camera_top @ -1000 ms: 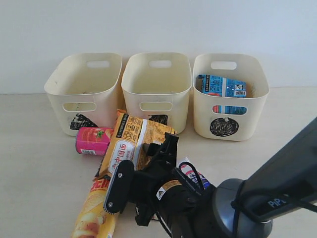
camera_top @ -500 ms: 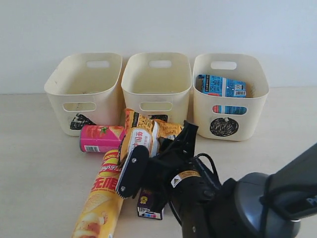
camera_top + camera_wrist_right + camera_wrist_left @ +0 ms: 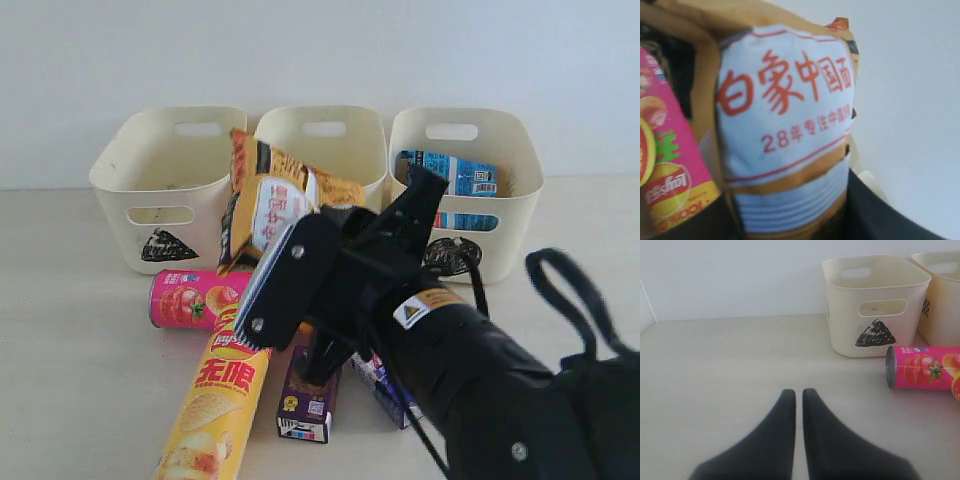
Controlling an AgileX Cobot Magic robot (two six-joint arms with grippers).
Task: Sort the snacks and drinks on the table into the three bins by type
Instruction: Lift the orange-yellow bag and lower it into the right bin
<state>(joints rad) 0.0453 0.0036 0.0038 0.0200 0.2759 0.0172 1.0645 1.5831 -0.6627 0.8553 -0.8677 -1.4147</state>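
Note:
My right gripper (image 3: 340,228) is shut on the orange-yellow noodle packet (image 3: 268,200) and holds it in the air in front of the middle bin (image 3: 322,128). In the right wrist view the packet (image 3: 785,125) fills the picture between the fingers of the gripper (image 3: 790,220). On the table (image 3: 70,330) lie the pink chip tube (image 3: 190,298), the yellow chip tube (image 3: 215,400), the dark purple carton (image 3: 310,395) and the whitish carton (image 3: 385,388). A blue noodle packet (image 3: 450,174) lies in the circle bin (image 3: 465,255). My left gripper (image 3: 798,392) is shut with nothing in it, over bare table.
The triangle bin (image 3: 165,165) stands at the left of the row; in the left wrist view the triangle bin (image 3: 875,305) is beyond the gripper, with the pink tube (image 3: 925,367) lying before it. A white wall backs the bins. My right arm's dark body (image 3: 480,380) covers the front right.
My right gripper has lifted the orange-yellow packet off the table, up and back toward the bins. The pink tube, the yellow tube and the purple carton are now uncovered.

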